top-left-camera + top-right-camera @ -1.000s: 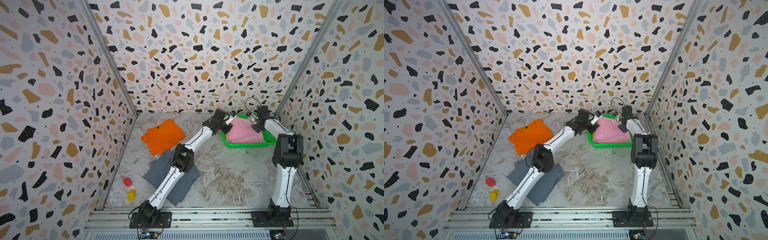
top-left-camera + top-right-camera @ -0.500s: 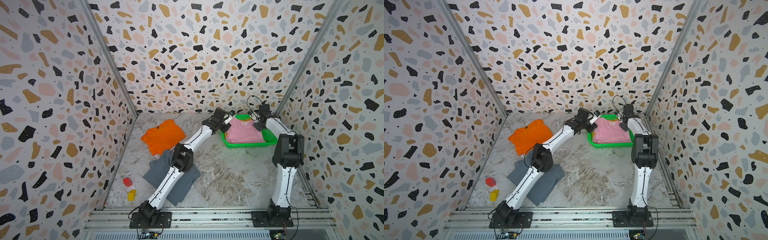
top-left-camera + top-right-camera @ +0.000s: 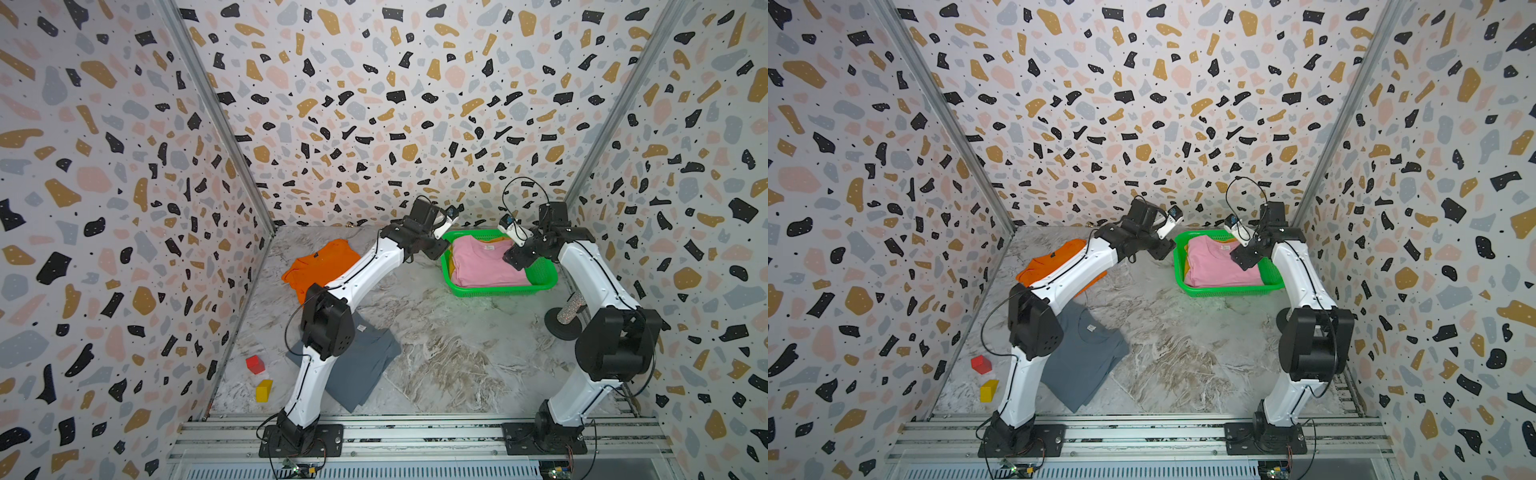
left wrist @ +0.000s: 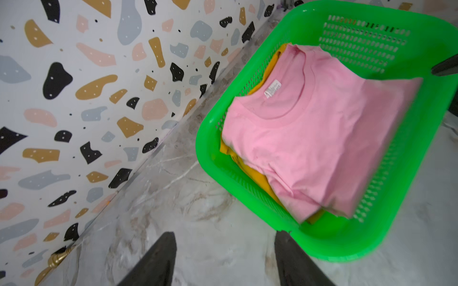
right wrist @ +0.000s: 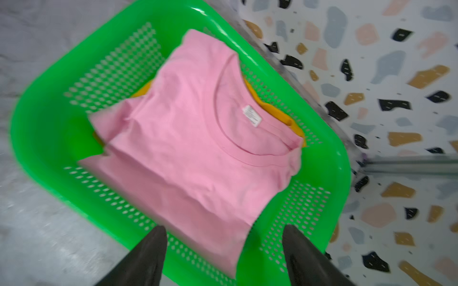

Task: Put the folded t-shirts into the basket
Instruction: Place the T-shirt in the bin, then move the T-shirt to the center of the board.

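The green basket (image 3: 498, 291) (image 3: 1225, 291) stands at the back right of the table. A pink folded t-shirt (image 3: 482, 262) (image 4: 309, 138) (image 5: 186, 148) lies in it on top of a mustard one (image 4: 250, 170) (image 5: 272, 106). The orange t-shirt (image 3: 320, 264) lies at the back left. The slate grey one (image 3: 365, 365) lies front left, partly under the left arm. My left gripper (image 3: 440, 249) (image 4: 224, 234) hangs open over the table just outside the basket's left rim (image 4: 205, 148). My right gripper (image 3: 515, 259) (image 5: 223, 229) is open above the pink shirt's right edge, holding nothing.
A red block (image 3: 255, 364) and a yellow block (image 3: 264, 390) sit at the front left by the wall. A glittery roller on a black round base (image 3: 565, 318) stands beside the right arm. Patterned walls close in on three sides, right behind the basket.
Both grippers have opened and let go of the pink t-shirt, which now rests in the basket. Both have drawn back a little, the left one to outside the rim.
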Tool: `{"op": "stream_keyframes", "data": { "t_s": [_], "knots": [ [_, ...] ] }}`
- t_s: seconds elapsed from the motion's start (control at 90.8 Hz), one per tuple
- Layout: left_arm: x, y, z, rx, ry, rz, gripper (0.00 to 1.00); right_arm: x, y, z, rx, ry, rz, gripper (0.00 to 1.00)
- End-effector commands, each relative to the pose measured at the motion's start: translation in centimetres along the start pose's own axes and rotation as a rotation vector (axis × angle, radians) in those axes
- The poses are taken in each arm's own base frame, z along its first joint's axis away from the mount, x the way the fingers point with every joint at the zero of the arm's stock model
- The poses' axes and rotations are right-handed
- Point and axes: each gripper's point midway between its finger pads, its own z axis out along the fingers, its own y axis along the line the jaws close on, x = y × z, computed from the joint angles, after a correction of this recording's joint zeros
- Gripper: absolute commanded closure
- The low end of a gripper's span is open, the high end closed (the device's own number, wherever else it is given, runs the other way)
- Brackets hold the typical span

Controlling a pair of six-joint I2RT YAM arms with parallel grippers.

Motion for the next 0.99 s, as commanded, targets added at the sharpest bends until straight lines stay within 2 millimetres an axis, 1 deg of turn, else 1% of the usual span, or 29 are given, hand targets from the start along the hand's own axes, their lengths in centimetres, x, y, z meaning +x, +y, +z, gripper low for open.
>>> {"op": "stream_keyframes", "data": {
  "t_s": [0.0, 0.033, 0.099, 0.165, 0.242, 0.341, 0.44, 0.518, 0.595, 0.76, 0.87, 0.98],
  "knots": [
    [4.5, 2.3, -3.6, -0.006, 0.08, -0.077, 0.33, 0.0, 8.9, 1.1, -0.351, -0.021, 0.058, 0.14],
    [6.0, 2.6, -4.7, 0.001, 0.094, -0.106, 0.32, -0.3, 10.3, 1.7, -0.389, -0.02, 0.053, 0.13],
    [9.1, 3.4, -6.6, 0.01, 0.126, -0.161, 0.32, -1.2, 12.3, 2.9, -0.438, -0.025, 0.046, 0.12],
    [12.2, 3.9, -8.2, 0.004, 0.164, -0.189, 0.32, -2.0, 13.8, 4.2, -0.459, -0.026, 0.027, 0.13],
    [15.5, 4.3, -10.0, -0.014, 0.208, -0.198, 0.32, -2.5, 14.8, 5.9, -0.442, -0.005, -0.017, 0.14],
    [19.3, 4.1, -11.8, -0.019, 0.256, -0.204, 0.31, -2.7, 15.4, 7.9, -0.421, 0.022, -0.053, 0.16],
    [22.2, 3.5, -13.5, -0.027, 0.303, -0.207, 0.31, -2.7, 16.1, 9.6, -0.411, 0.062, -0.079, 0.2],
    [24.1, 3.3, -14.7, -0.033, 0.333, -0.218, 0.31, -2.9, 16.6, 10.7, -0.407, 0.082, -0.098, 0.23],
    [25.9, 3.4, -15.8, -0.053, 0.354, -0.237, 0.31, -3.5, 17.4, 11.3, -0.409, 0.082, -0.124, 0.28],
    [30.3, 3.3, -17.1, -0.093, 0.457, -0.226, 0.3, -4.8, 18.8, 12.5, -0.384, 0.071, -0.206, 0.46],
    [32.9, 3.1, -18.0, -0.079, 0.544, -0.214, 0.3, -5.8, 20.2, 13.0, -0.388, 0.068, -0.26, 0.53],
    [34.7, 2.4, -18.8, -0.046, 0.61, -0.182, 0.3, -7.1, 21.6, 13.5, -0.394, 0.057, -0.313, 0.57]
  ]
}}
